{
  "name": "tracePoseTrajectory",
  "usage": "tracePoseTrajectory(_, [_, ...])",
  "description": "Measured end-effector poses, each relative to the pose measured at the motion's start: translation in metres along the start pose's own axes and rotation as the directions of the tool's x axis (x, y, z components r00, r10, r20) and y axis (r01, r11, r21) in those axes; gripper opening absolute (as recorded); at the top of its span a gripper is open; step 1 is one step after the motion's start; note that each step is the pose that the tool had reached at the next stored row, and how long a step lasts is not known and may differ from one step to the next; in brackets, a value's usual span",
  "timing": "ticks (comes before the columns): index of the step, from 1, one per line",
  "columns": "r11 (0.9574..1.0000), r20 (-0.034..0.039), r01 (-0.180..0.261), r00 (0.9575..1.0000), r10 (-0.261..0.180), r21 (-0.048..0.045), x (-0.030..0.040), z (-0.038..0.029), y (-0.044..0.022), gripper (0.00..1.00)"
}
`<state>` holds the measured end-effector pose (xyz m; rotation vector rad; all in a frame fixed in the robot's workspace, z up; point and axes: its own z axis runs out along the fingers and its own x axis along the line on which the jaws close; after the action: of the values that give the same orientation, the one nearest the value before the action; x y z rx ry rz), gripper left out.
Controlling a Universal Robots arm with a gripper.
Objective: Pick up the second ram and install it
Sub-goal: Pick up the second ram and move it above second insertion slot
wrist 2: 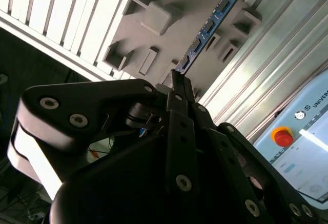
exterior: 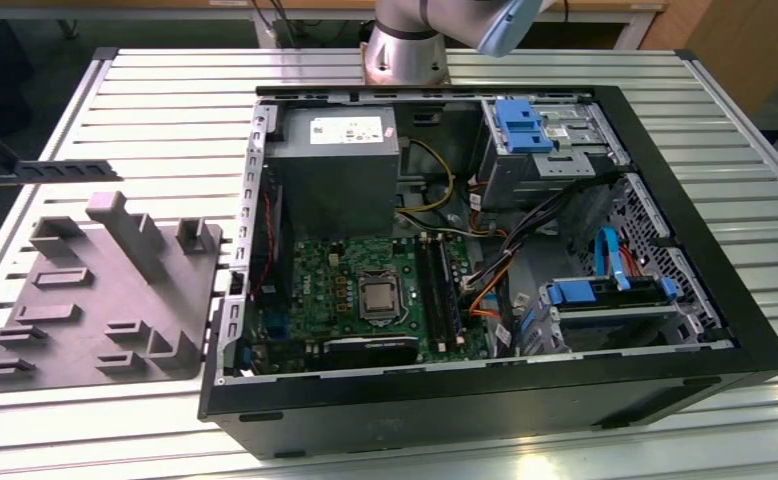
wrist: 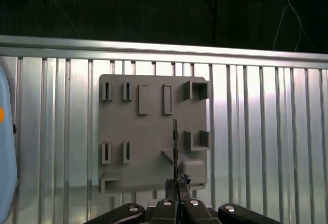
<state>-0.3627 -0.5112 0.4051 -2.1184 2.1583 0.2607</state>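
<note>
gripper (wrist 2: 177, 79) clenched on one end of the ram (wrist 2: 209, 25); its long axis runs straight out from the fingertips, over the tray (wrist 2: 184, 3), well apart from the case (exterior: 496, 405)

A robotics lab: an open computer case (exterior: 496, 405) is lying on a slatted metal bench (exterior: 162, 100), a robot arm (exterior: 409, 45) is standing beside it, and a red stop button (wrist 2: 283, 136) is showing nearby.
</note>
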Motion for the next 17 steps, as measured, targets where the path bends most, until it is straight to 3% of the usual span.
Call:
tracePoseTrajectory(9, [1.0000, -0.0001, 0.000, 1.0000, 0.000, 0.0000, -0.0001, -0.0002, -0.0038, 0.12])
tracePoseTrajectory(17, [1.0000, -0.0001, 0.000, 1.0000, 0.000, 0.0000, -0.0003, -0.0005, -0.0115, 0.12])
